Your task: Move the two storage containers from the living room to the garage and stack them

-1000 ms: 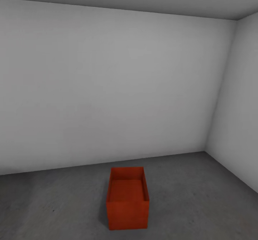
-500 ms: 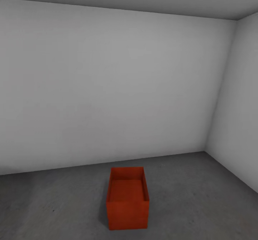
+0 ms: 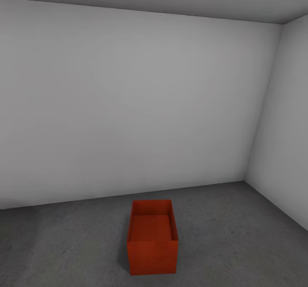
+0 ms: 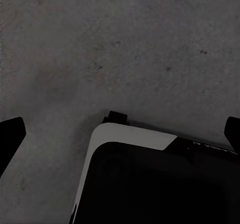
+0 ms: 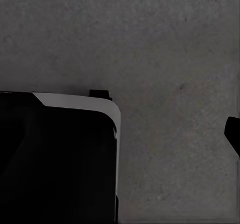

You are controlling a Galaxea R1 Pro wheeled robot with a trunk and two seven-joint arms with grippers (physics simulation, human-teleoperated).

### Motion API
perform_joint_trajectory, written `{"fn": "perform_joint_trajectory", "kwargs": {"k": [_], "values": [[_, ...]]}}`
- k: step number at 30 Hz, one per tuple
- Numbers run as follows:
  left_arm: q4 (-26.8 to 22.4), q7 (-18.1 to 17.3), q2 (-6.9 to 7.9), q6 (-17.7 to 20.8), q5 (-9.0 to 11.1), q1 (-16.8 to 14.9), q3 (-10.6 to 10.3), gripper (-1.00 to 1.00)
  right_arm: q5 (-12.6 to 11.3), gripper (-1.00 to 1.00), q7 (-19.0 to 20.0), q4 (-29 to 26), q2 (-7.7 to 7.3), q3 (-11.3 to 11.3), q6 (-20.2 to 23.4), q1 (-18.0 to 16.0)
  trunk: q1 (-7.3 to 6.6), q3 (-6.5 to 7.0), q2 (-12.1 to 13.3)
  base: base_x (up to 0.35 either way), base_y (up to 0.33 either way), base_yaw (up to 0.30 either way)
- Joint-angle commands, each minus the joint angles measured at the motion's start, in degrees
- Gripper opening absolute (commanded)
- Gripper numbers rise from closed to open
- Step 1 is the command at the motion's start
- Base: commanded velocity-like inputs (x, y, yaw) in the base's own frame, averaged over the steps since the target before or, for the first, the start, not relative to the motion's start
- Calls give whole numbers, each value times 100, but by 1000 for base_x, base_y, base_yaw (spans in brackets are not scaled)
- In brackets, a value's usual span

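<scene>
Your one bin [image 3: 152,242] in sight sits on the garage floor [image 3: 64,244], straight ahead of the robot and centred between the two arms, near the back wall [image 3: 128,107] but apart from it. Its long axis runs away from you, short end facing the robot, open top up and nothing inside. Both arms hang low beside the base [image 4: 150,184], wrist cameras looking down at speckled concrete, so the bin lies forward of both sets of jaws, about equally far from each. The left jaws [image 4: 120,131] are spread wide with nothing between them: one dark fingertip [image 4: 10,134] at each edge of that view. Of the right jaws only one fingertip [image 5: 233,134] shows at the edge, so you cannot tell whether they are apart or closed, though nothing is visibly held. Judging from this, this bin is placed, and the other one has to be set on it.
</scene>
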Motion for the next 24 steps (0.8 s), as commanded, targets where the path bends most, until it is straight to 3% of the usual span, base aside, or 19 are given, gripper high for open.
{"fn": "perform_joint_trajectory", "kwargs": {"k": [1,14,19,24], "values": [[-15,18,0,-13,43,-3,-52,100,42,100,-43,19,-7,12,-16,-3,1,-9,-8,0,0,0],[-38,36,11,-16,46,-3,-33,100,130,100,-70,-19,7,23,-1,6,1,-9,-8,0,0,0],[-87,78,314,-15,96,-3,-2,100,132,100,-70,-23,11,34,-3,6,1,-9,-8,0,0,0],[-83,89,446,-17,94,-3,-2,100,135,100,-70,-22,9,35,-2,6,1,-9,-8,0,0,0]]}}
